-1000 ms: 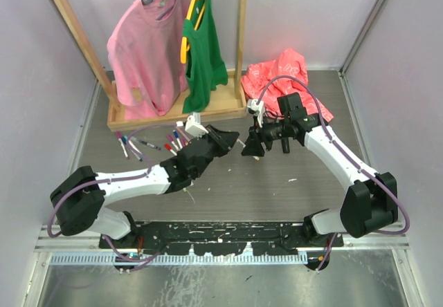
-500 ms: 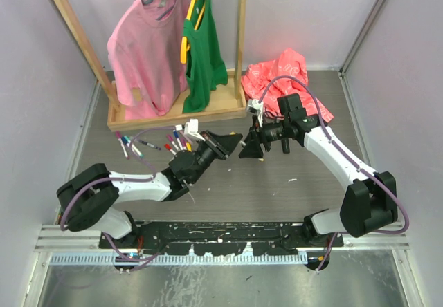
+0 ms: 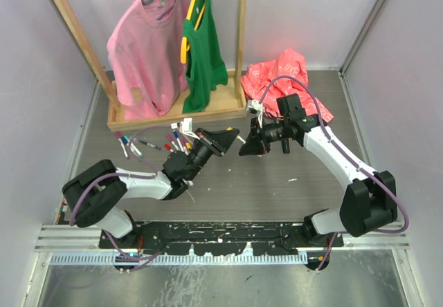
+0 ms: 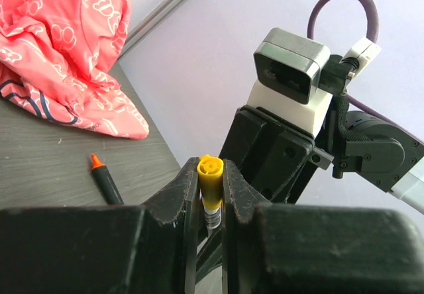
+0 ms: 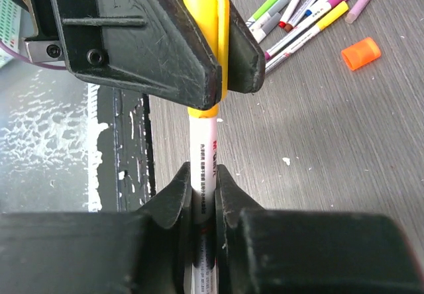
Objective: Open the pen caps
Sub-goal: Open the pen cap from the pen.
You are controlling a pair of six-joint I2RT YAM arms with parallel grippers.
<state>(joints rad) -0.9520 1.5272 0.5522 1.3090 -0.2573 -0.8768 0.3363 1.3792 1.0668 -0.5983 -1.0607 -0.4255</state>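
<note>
The right gripper, a gap away a second ago, has now closed on the pen's white barrel, meeting the left gripper, still clamped on the yellow cap, above mid-table, right of the loose pens.

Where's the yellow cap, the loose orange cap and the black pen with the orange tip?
yellow cap [image 4: 211,176]: left wrist view, on its side just below the round end.
orange cap [image 5: 361,53]: right wrist view, middle of its side.
black pen [image 4: 108,185]: left wrist view, middle of its black barrel.
</note>
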